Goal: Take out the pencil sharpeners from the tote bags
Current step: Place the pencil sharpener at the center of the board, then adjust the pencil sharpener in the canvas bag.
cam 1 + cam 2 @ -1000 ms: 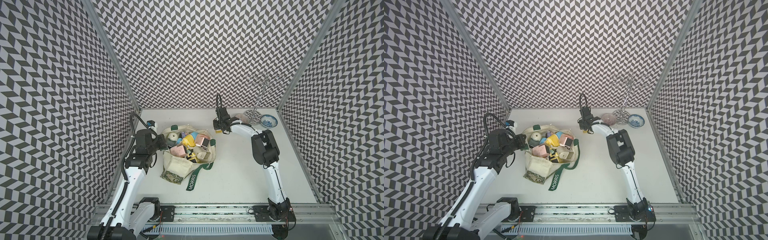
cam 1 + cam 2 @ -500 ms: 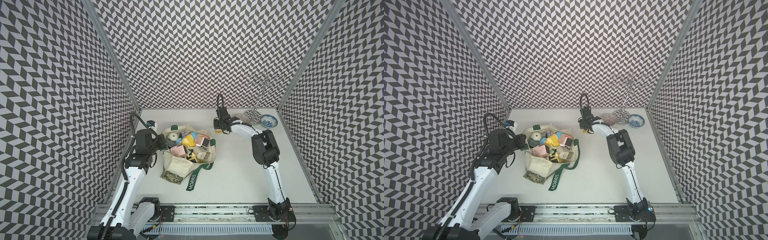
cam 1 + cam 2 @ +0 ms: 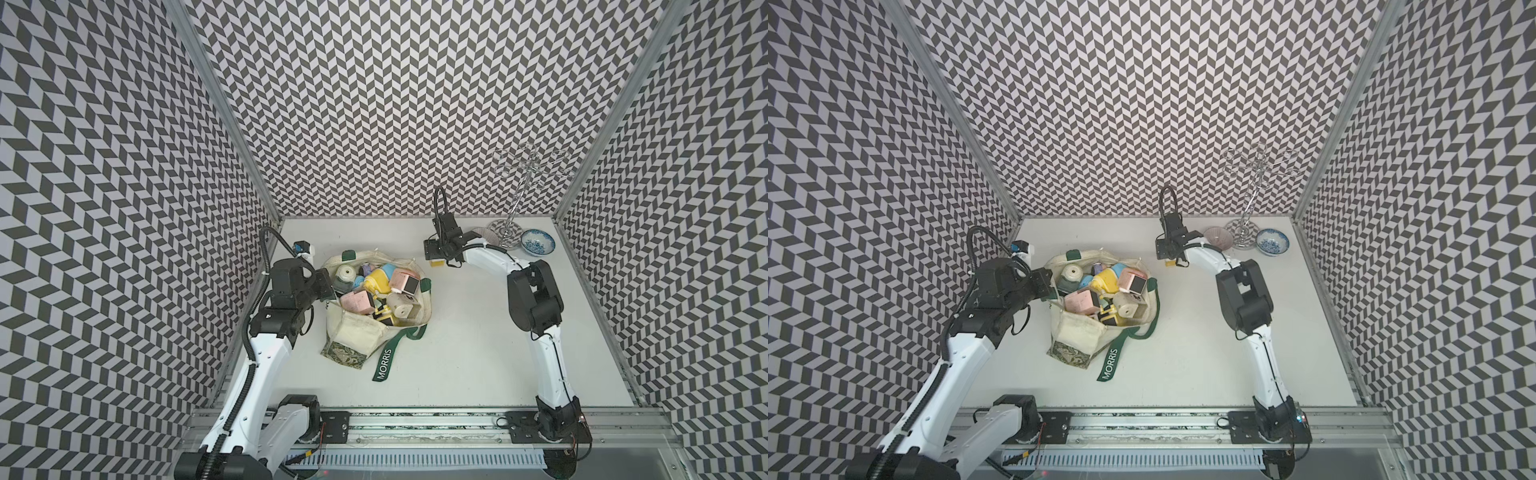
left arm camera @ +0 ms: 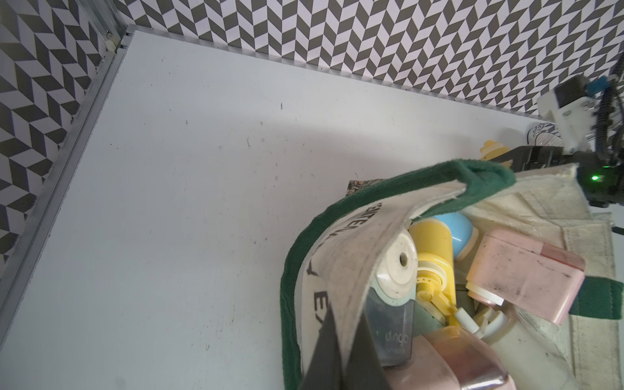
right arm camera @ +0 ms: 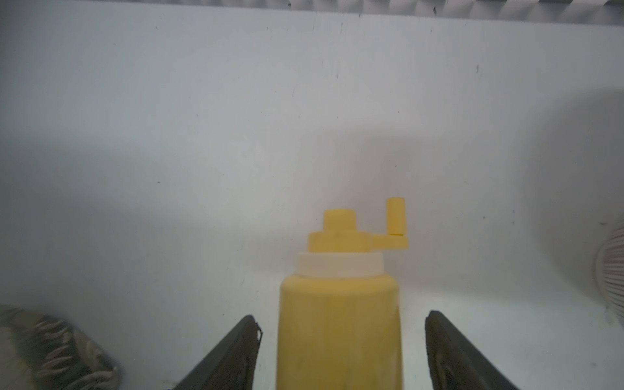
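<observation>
On the tabletop (image 3: 478, 353), the bag (image 3: 353, 332) lies slumped open just toward 9 o'clock of centre, with a heap of sharpeners (image 3: 357, 301) in its mouth. My left hand (image 3: 328, 284), at the bag's 9 o'clock, is clenched on the canvas rim, propping the mouth open. My right hand (image 3: 434, 257) sits out at 12 o'clock, released: its fingers stand clear on either side of a yellow sharpener (image 5: 339, 324) resting on the tabletop.

I judge this to be the set-down of one sharpener, with many left. Next I'd lift the right hand away without nudging it, then swing toward 8 o'clock for another.

The top views hide those finger gaps; the right wrist view shows them. Only the left wrist view shows the pinched canvas.
</observation>
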### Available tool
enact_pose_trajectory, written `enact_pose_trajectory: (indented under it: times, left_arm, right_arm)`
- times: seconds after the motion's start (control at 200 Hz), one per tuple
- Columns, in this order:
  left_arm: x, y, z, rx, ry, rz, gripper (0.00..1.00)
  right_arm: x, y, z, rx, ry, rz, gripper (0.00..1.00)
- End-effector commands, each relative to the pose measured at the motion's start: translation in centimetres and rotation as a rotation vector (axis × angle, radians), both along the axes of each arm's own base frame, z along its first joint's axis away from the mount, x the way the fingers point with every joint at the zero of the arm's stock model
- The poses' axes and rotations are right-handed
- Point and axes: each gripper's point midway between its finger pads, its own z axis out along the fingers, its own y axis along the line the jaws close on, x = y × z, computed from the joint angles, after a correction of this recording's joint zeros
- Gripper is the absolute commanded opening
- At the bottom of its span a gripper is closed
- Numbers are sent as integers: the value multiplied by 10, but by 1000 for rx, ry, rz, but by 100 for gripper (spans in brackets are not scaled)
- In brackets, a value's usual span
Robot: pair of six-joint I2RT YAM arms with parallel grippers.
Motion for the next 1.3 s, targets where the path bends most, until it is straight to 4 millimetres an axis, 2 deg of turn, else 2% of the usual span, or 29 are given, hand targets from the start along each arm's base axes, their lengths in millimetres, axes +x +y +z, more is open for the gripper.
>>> enact_pose_trajectory:
  times: [0.0,0.07,0.19,0.406,0.531,0.646,0.746,0.841,0.931,1.177,1.297]
  left_arm:
    - [1,-3,10,7,-36,-14,0]
    - [1,-3,11,7,-39,-14,0]
    - [1,-3,12,3,-40,-17,0]
    - [0,-5,12,-2,-43,-27,0]
    - [1,-7,11,-7,-41,-34,0]
    - [1,-7,12,-10,-43,-37,0]
    - [1,-6,11,-11,-42,-32,0]
    - [1,-7,10,-14,-39,-36,0]
    - [1,-8,9,-10,-36,-38,0]
    - [2,-11,7,-13,-29,-49,0]
    - [2,-10,8,-9,-32,-44,0]
  right_arm:
    - [-13,-4,90,73,-151,12,77]
    - [-33,-6,107,114,-171,42,76]
    - [-79,-1,127,233,-201,154,71]
    - [-160,7,151,415,-162,329,63]
    - [-208,33,166,585,-109,474,62]
    - [-233,57,172,653,-78,525,62]
    - [-243,77,168,648,-54,536,63]
    - [-241,88,156,642,-30,497,64]
    - [-235,94,144,638,-9,455,65]
    - [-223,108,118,638,26,399,77]
    - [-210,105,102,595,41,323,82]
